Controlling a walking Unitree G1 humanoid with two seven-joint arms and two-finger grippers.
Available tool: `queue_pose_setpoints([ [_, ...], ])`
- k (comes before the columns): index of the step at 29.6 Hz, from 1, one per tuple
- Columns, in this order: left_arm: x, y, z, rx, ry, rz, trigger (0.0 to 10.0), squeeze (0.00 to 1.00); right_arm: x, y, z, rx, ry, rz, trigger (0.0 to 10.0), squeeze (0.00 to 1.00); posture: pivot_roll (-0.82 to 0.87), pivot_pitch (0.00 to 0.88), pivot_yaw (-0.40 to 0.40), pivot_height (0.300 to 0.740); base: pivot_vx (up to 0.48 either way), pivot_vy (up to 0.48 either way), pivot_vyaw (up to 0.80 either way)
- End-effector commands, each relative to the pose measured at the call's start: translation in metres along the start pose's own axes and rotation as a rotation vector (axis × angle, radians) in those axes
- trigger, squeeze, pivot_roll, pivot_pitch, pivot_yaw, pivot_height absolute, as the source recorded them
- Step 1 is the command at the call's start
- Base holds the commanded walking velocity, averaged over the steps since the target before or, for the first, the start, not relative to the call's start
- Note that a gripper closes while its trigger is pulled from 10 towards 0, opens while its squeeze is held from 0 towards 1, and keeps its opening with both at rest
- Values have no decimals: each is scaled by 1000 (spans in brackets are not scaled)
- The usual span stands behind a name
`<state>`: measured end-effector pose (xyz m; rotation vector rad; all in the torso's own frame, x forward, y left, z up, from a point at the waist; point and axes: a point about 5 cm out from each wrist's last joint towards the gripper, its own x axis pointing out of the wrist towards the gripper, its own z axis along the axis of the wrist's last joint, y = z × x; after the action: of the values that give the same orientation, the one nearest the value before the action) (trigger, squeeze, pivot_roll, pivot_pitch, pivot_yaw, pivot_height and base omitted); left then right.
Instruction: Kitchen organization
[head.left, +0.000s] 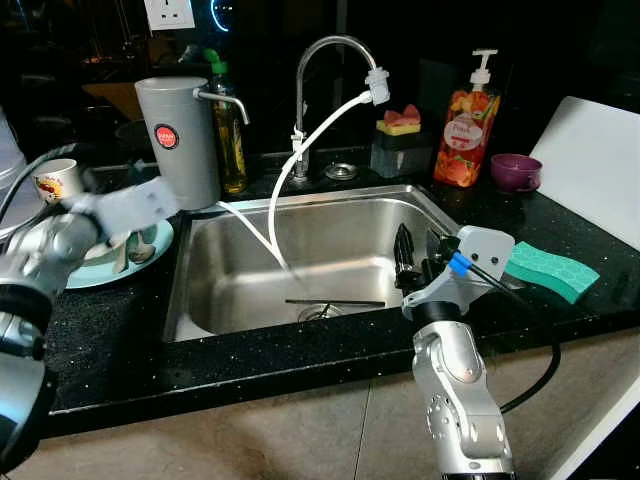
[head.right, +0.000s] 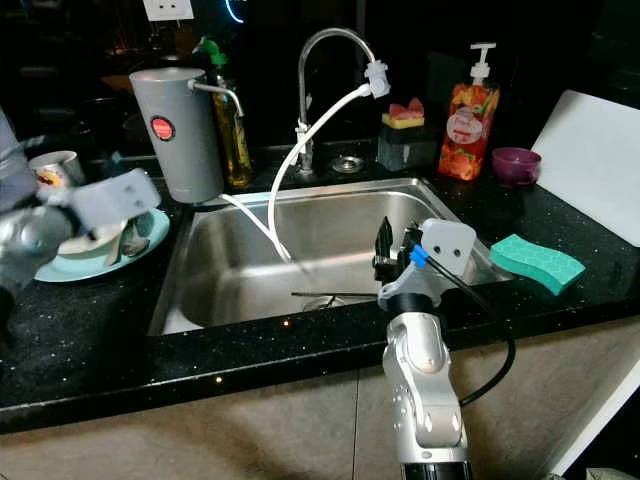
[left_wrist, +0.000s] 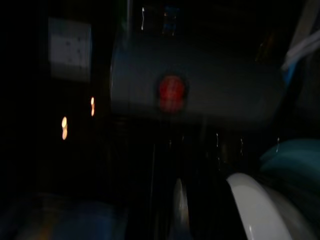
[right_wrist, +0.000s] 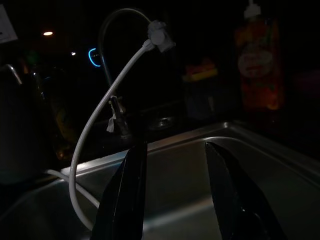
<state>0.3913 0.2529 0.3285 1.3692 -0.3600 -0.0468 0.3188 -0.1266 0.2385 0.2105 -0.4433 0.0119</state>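
The sink (head.left: 300, 262) sits in the black desk (head.left: 130, 350). Over its front right part hovers the right gripper (head.left: 418, 258), jaws parted and grasping nothing. Left of the sink, the blurred left gripper (head.left: 135, 205) hangs over a teal plate (head.left: 110, 268); its jaws cannot be judged.

The black speckled counter (head.left: 120, 340) carries a green sponge (head.left: 551, 270), soap bottle (head.left: 467, 125), purple bowl (head.left: 515, 171) and teal plate (head.left: 95, 270).
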Motion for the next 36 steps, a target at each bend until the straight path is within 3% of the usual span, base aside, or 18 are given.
queue_pose_setpoints([
  [1,0,-7,20,87,-161,-88,10000,0,4,4,8,13,-26,28,10000,0,179,93,23,740,0,0,0],
  [2,0,-8,30,100,-234,-92,10000,0,6,6,10,17,-30,43,10000,0,179,93,23,740,0,0,0],
  [6,0,-8,41,58,-299,-108,10000,0,6,11,13,22,-37,76,10000,0,179,93,23,740,0,0,0],
  [9,2,-9,39,-3,-273,-119,10000,0,7,12,14,24,-38,86,10000,0,175,90,18,740,0,0,0],
  [11,4,-9,29,-53,-193,-122,10000,0,7,12,13,25,-37,87,10000,0,178,90,14,740,0,0,0],
  [12,3,-11,16,-76,-101,-137,10000,200,7,12,13,25,-35,90,10000,0,178,90,12,740,0,0,0],
  [13,0,-15,-2,-98,24,-167,10000,1000,6,13,13,26,-33,92,10000,0,180,89,14,740,0,0,0],
  [14,0,-15,-2,-98,24,-167,10000,1000,6,13,13,26,-33,92,10000,0,180,89,14,740,0,0,0],
  [16,-13,-23,-34,-137,238,-217,10000,1000,6,13,13,27,-34,91,10000,0,179,89,20,740,0,0,0],
  [20,-22,-28,-52,-181,359,-237,10000,1000,7,13,13,30,-35,88,10000,0,179,89,20,740,0,0,0],
  [21,-29,-30,-62,-266,437,-231,10000,1000,6,13,13,31,-34,87,10000,0,181,91,22,740,0,0,0],
  [23,-31,-31,-65,-303,459,-229,10000,1000,6,13,13,32,-34,87,10000,0,181,91,22,740,0,0,0],
  [24,-34,-35,-68,-387,478,-237,10000,1000,5,12,12,31,-32,86,10000,0,182,91,24,740,0,0,0],
  [27,-34,-42,-66,-387,460,-288,10000,980,4,12,12,31,-30,84,10000,0,179,95,23,740,0,0,0],
  [28,-34,-41,-64,-327,446,-299,10000,0,4,12,12,31,-30,84,10000,0,179,95,23,740,0,0,0],
  [30,-33,-41,-63,-282,436,-306,10000,0,4,11,12,32,-30,84,10000,0,177,100,20,740,0,0,0],
  [32,-31,-39,-59,-158,385,-332,10000,0,3,11,12,32,-28,84,10000,0,179,103,20,740,0,0,0],
  [36,-30,-29,-50,-139,300,-353,10000,0,2,13,11,32,-20,89,10000,0,172,105,21,740,0,0,0],
])
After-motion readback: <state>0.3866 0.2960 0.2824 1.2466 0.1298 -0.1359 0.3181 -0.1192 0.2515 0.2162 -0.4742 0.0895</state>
